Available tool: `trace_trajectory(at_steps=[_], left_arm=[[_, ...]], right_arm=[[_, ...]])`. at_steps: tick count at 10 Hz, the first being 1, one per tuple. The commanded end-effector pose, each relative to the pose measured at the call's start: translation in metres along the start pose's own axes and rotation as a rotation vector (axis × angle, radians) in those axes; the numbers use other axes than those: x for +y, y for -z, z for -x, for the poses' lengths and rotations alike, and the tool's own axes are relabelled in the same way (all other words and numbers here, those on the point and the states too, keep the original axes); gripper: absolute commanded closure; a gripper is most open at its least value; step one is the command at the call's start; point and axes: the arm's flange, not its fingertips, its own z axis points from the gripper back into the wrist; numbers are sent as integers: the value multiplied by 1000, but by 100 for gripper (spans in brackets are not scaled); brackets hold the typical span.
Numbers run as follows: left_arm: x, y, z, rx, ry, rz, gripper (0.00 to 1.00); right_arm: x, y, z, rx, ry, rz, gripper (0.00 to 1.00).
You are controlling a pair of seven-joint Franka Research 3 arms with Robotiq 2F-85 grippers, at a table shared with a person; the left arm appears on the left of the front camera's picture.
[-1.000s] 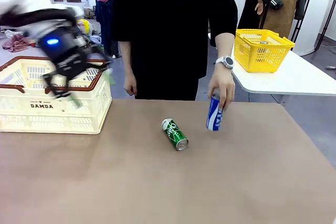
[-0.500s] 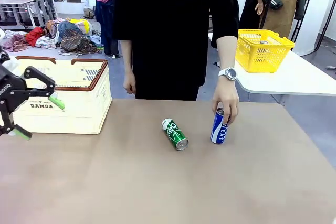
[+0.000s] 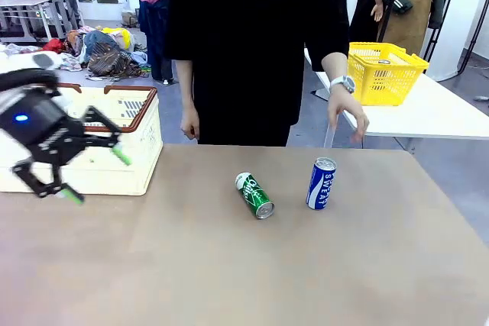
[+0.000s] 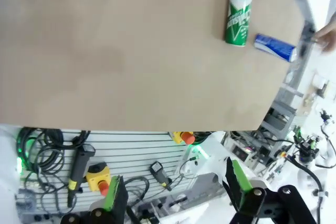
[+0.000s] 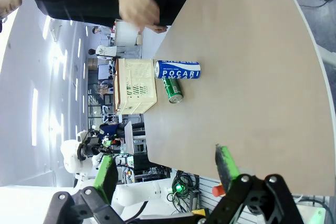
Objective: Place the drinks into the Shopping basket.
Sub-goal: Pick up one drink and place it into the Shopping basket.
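A green can (image 3: 254, 195) lies on its side mid-table. To its right a blue can (image 3: 321, 183) stands upright, and the person's hand (image 3: 348, 116) hovers above it without touching. The cream Shopping basket (image 3: 131, 167) sits at the table's far left. In front of the basket my left gripper (image 3: 97, 176) hangs open and empty. The left wrist view has its gripper (image 4: 176, 190) far from the green can (image 4: 239, 18) and blue can (image 4: 275, 47). In the right wrist view my right gripper (image 5: 166, 170) is open and empty. Far beyond it are the blue can (image 5: 177, 70), green can (image 5: 172, 90) and basket (image 5: 136, 86).
The person in black stands at the far edge of the table. A yellow mesh basket (image 3: 380, 72) sits on a white side table at the back right. Bare brown tabletop (image 3: 229, 265) stretches across the near half.
The person stood the blue can upright and lifted the hand away. My left gripper swung from above the basket to the far left, then right, in front of the basket.
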Motion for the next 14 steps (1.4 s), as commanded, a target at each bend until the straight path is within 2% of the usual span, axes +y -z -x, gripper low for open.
trace_trajectory(at_steps=[1, 2, 5, 7, 8, 9, 12, 14], left_arm=[[-72, 24, -43, 13, -34, -114, 0], [-106, 47, -58, -47, -129, -185, 0], [-209, 132, -86, -58, -107, -374, 0], [-260, 190, -83, -106, -124, -468, 0], [-277, 213, -78, -126, -129, -488, 0], [-288, 234, -83, -250, -245, -518, 0], [-294, 269, -90, -307, -335, -488, 0], [-287, 272, -97, -319, -307, -501, 0]], right_arm=[[2, 0, -2, -11, -25, -20, 0], [2, 0, -2, -11, -25, -20, 0], [2, 0, -2, -11, -25, -20, 0], [2, 0, -2, -11, -25, -20, 0], [2, 0, -2, -11, -25, -20, 0], [2, 0, -2, -11, -25, -20, 0], [2, 0, -2, -11, -25, -20, 0], [2, 0, -2, -11, -25, -20, 0]])
